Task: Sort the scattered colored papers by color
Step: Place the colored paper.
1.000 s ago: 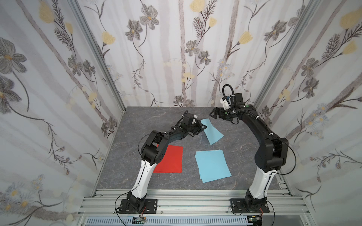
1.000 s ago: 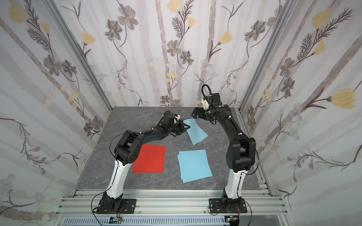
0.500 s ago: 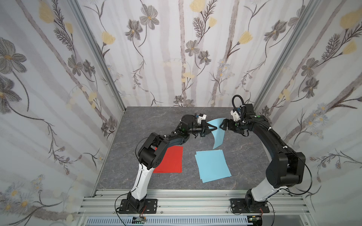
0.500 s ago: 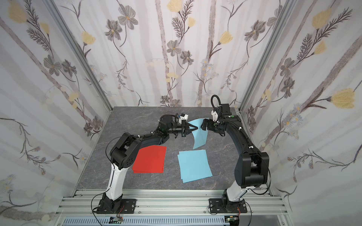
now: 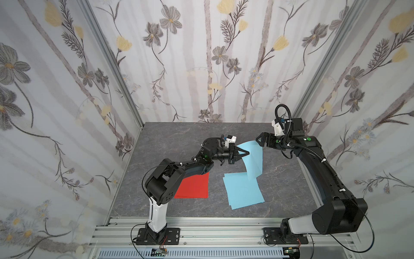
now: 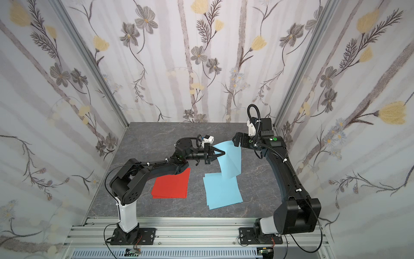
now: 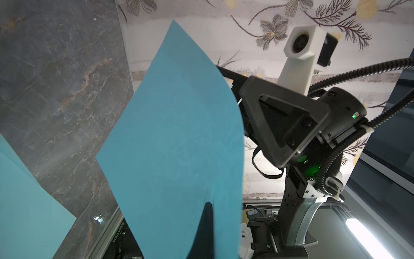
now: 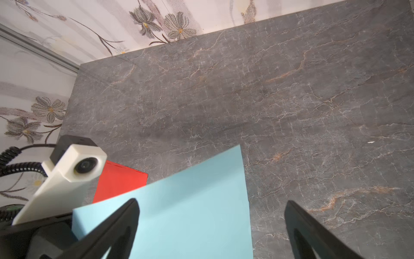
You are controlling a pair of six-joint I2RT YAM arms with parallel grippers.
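The left gripper (image 5: 246,153) pinches a blue sheet (image 5: 253,159) aloft, curling down toward the blue pile (image 5: 244,192); the right gripper (image 5: 259,140) gapes wide alongside.

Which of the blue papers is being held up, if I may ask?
The curled blue sheet pinched in the left gripper; the other blue papers lie flat, stacked on the table.

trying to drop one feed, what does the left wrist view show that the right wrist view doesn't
Only left wrist: the flat blue pile, the right arm's camera. Only right wrist: the red papers, the left arm's camera. Both: the lifted blue sheet and the grey table.
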